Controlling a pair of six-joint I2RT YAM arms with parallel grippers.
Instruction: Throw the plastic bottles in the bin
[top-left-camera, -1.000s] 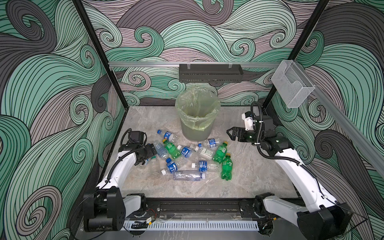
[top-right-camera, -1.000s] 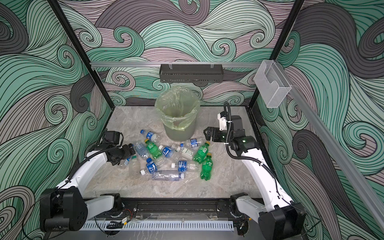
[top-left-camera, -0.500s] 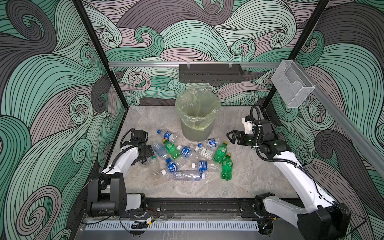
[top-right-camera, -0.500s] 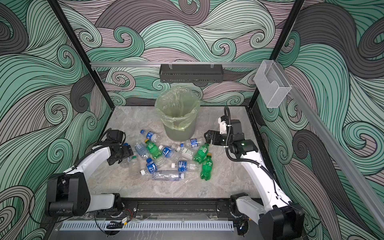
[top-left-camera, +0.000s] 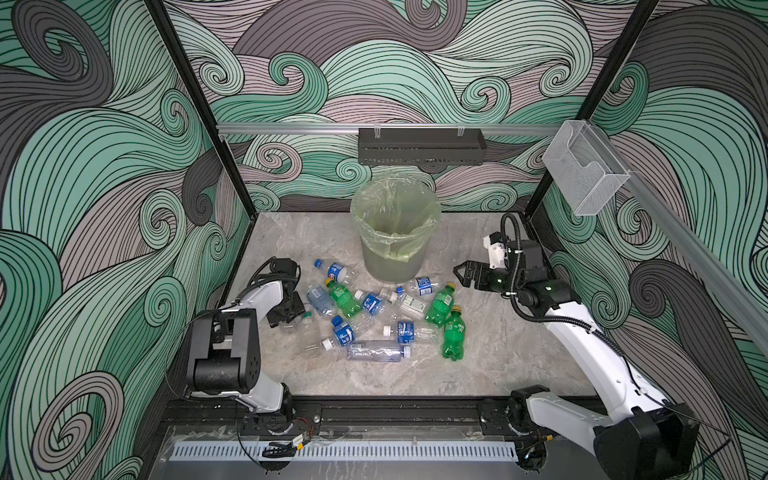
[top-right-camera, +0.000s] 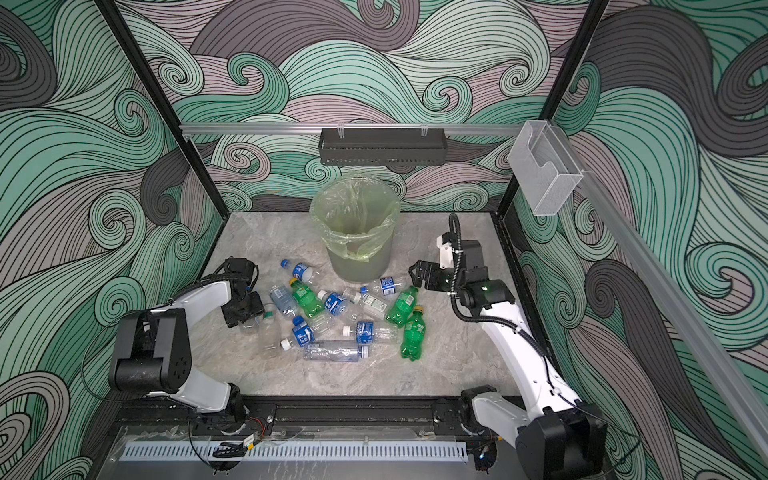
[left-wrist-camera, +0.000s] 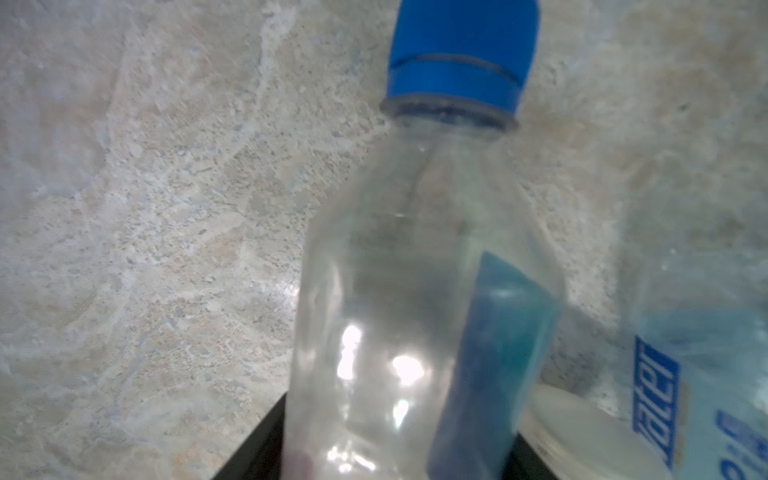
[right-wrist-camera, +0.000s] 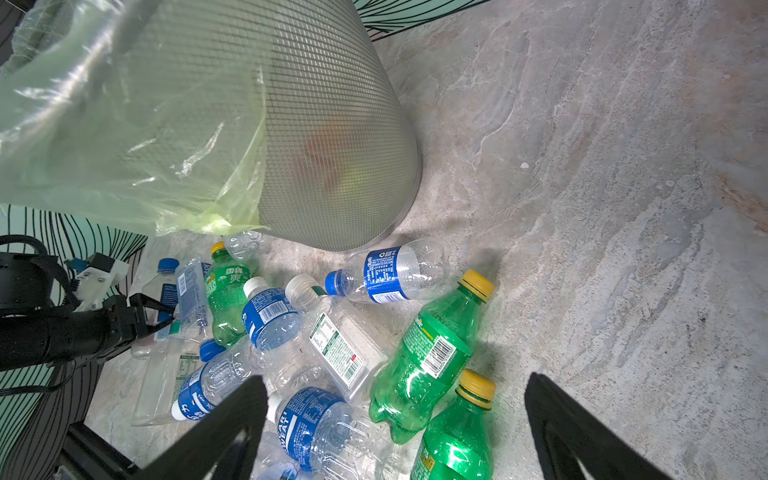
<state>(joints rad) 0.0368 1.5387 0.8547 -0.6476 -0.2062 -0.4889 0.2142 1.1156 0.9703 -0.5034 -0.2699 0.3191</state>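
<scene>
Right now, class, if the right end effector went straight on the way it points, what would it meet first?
Probably the green bottle lying ahead of the open right end effector; if it passes above, the bin. Height is unclear.

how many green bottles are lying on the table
3. The first green bottle lies left of centre in the pile; the second green bottle and third green bottle lie together at its right edge. More may be hidden inside the bin.

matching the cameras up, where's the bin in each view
Both top views: bin centre back, beyond the bottle pile.
Left wrist: not in it.
Right wrist: its mesh wall, beyond the bottle pile.
Shared landmark: blue-labelled bottle lying by its foot, absent from left wrist.
</scene>
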